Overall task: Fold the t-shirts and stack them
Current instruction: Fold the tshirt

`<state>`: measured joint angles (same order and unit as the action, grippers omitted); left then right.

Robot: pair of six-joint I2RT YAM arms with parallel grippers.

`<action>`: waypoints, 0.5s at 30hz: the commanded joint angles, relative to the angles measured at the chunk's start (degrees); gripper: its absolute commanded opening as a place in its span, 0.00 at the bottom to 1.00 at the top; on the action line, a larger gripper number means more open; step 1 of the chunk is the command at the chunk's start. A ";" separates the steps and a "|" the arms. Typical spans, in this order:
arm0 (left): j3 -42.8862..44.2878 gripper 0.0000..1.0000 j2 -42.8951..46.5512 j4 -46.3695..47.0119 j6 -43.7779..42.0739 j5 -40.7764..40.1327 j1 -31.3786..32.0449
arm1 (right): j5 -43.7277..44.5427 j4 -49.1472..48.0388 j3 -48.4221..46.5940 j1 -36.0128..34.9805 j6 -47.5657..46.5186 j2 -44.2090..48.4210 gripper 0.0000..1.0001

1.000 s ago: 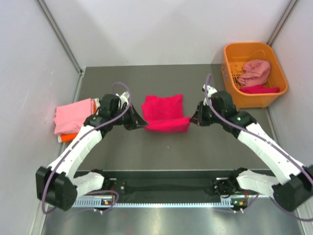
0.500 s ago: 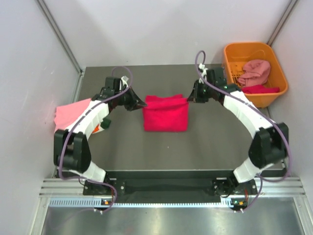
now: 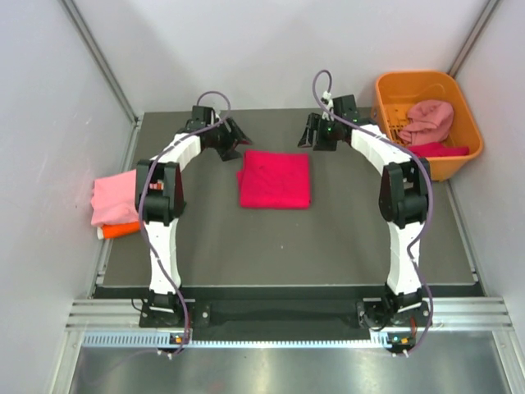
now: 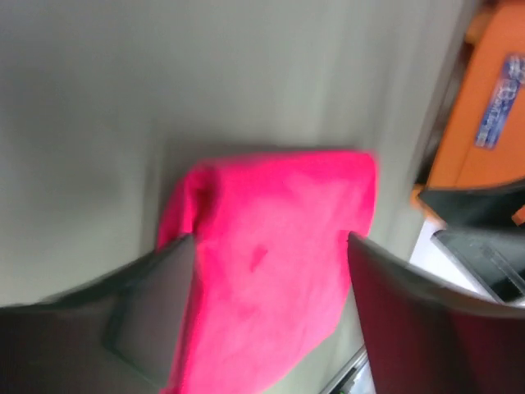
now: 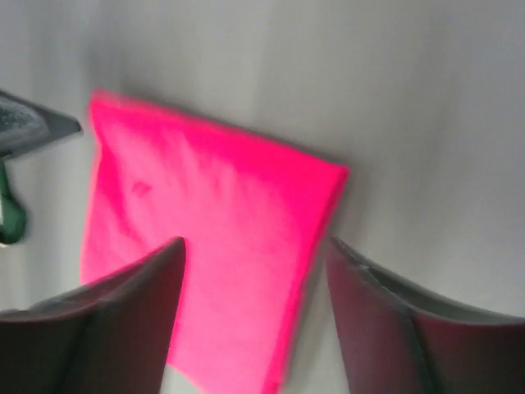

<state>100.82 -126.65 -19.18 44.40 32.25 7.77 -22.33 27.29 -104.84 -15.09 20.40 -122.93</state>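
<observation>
The folded crimson-pink t-shirt [image 3: 275,179] lay flat on the bench [image 3: 205,238] at mid-frame. The left pincer [image 3: 232,141] and right pincer [image 3: 312,135] hung spread and empty just past its upper corners. The risk, to my eye, was the carry to the pink pile [image 3: 115,201] at the left edge: pinching only one layer could let the fold fall open.

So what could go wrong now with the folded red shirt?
The folded crimson shirt lies loose; lifting it with the open left gripper and right gripper might undo the fold. The pink stack sits at the left edge of the table, so adding another shirt could tip it.
</observation>
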 commanded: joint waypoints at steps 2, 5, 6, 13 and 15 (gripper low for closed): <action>6.76 0.95 -2.12 0.81 -2.03 0.01 -0.91 | -0.17 -6.53 -0.30 1.47 -1.06 0.84 0.83; 1.17 0.98 2.62 1.25 -4.93 -3.50 -0.91 | -0.17 -12.07 8.66 1.64 -2.38 6.91 0.93; -0.43 0.98 4.03 1.42 -5.98 -4.03 -0.91 | -0.52 -12.78 11.90 1.73 -2.65 9.18 0.92; -16.16 0.96 19.04 1.35 -11.52 -12.98 0.31 | -3.51 -15.50 23.88 2.09 -0.98 16.05 0.74; -18.54 0.95 21.61 -2.76 -15.11 -19.98 0.75 | -2.82 -16.21 28.60 2.00 -0.63 19.03 0.70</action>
<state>84.42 -111.72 -19.81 35.73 21.71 7.73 -24.12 15.97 -80.79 -13.39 19.53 -109.95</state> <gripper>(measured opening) 0.956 0.716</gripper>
